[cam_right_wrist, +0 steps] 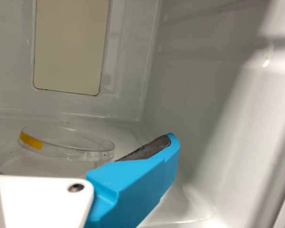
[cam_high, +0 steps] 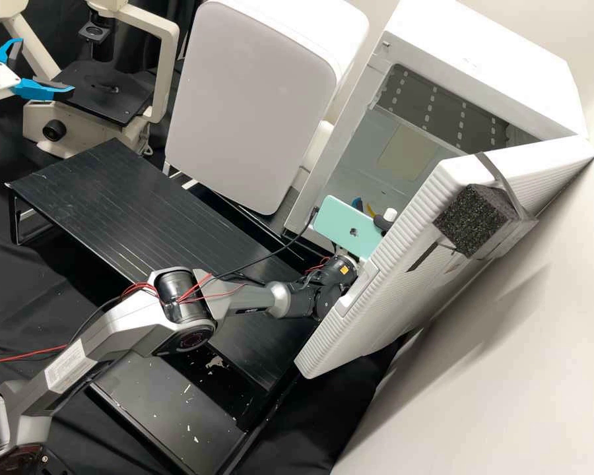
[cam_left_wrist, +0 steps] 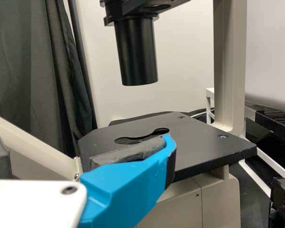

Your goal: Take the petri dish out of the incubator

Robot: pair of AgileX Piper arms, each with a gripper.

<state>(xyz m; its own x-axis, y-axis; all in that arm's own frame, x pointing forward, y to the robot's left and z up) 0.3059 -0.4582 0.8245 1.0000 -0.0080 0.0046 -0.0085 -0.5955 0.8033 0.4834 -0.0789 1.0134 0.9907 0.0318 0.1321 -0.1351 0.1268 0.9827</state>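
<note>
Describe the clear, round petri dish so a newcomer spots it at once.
Find the white, boxy incubator, its ribbed white door open. Inside, near a beige rectangular wall panel, lies the shallow petri dish. Unlike the white, blue-fingered right gripper, it is see-through, with a yellow-orange strip on its side.

I see my right hand (cam_high: 358, 204), fingers apart, inside the white incubator (cam_right_wrist: 194, 85), near a clear petri dish (cam_right_wrist: 73, 150) with a yellow strip (cam_right_wrist: 31, 140).
</note>
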